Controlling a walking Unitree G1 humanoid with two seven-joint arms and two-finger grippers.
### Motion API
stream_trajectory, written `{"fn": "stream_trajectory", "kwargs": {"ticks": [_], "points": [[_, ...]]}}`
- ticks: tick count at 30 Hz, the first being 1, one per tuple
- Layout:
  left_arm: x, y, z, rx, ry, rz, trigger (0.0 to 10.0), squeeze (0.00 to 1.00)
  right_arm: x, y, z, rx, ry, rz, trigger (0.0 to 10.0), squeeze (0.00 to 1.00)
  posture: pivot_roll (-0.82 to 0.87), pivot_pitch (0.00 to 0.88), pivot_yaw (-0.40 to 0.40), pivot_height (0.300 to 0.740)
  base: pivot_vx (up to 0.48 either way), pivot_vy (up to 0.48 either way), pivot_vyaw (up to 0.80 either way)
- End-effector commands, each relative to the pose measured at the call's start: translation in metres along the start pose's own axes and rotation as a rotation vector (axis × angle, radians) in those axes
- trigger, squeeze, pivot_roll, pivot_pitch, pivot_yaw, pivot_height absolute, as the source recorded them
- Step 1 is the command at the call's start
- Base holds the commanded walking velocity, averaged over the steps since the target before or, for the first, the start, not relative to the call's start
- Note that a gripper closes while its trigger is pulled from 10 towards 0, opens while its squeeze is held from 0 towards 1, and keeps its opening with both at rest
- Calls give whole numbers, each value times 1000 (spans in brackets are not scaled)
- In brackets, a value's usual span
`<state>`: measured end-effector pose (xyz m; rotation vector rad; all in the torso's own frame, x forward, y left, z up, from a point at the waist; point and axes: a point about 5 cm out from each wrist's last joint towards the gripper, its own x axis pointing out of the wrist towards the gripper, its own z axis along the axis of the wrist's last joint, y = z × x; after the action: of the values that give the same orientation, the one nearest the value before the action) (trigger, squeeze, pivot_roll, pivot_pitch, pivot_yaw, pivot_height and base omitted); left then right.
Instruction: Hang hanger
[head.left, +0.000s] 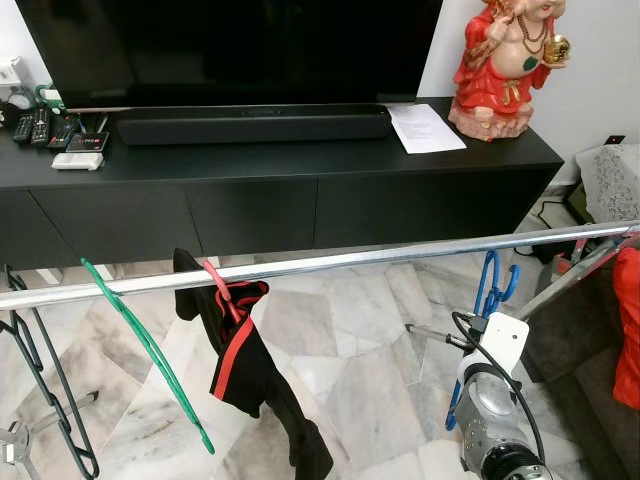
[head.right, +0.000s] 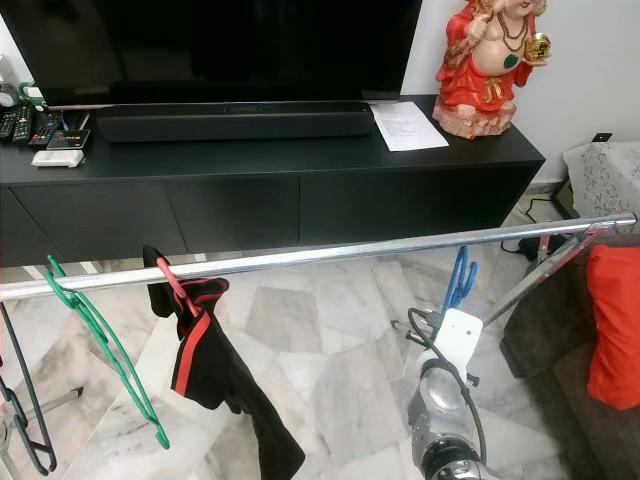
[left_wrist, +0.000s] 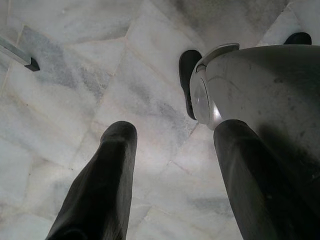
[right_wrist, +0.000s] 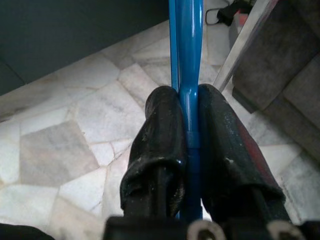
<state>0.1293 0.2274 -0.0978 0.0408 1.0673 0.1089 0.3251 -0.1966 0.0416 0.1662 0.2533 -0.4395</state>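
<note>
Red figurine (head.left: 508, 62), paper sheet (head.left: 424, 127), soundbar (head.left: 252, 124), remotes (head.left: 52, 131) on black cabinet (head.left: 300, 200)

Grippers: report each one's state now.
Left gripper: open, empty, above the marble floor.
Right gripper: shut on the blue hanger.

Right arm (head.left: 492, 420) silver w/ white wrist block & looped black cable behind right gripper (right_wrist: 189, 117); long black fingers (right_wrist: 159, 135) scuffed, poss. two screws at base.

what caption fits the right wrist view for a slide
Right hand shut on a blue hanger above the marble floor.
</note>
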Motion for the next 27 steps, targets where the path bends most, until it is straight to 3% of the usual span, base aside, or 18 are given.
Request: {"fn": "stream_trajectory", "kwargs": {"ticks": [1,18,23,27], "points": [[-2,-4,-12,0,44,-17,10000,0,1,0,6,1,-44,-11,10000,0,26,186,-79,740,0,0,0],[-2,-4,-12,0,42,-18,10000,0,2,-5,19,11,-131,-108,10000,0,25,182,-79,740,0,0,0],[-2,-4,-12,0,41,-17,10000,0,3,-3,24,2,-152,-101,10000,0,26,177,-79,740,0,0,0],[-2,-4,-12,1,40,-17,10000,0,3,7,30,-58,-192,-3,10000,0,25,175,-79,740,0,0,0]]}}
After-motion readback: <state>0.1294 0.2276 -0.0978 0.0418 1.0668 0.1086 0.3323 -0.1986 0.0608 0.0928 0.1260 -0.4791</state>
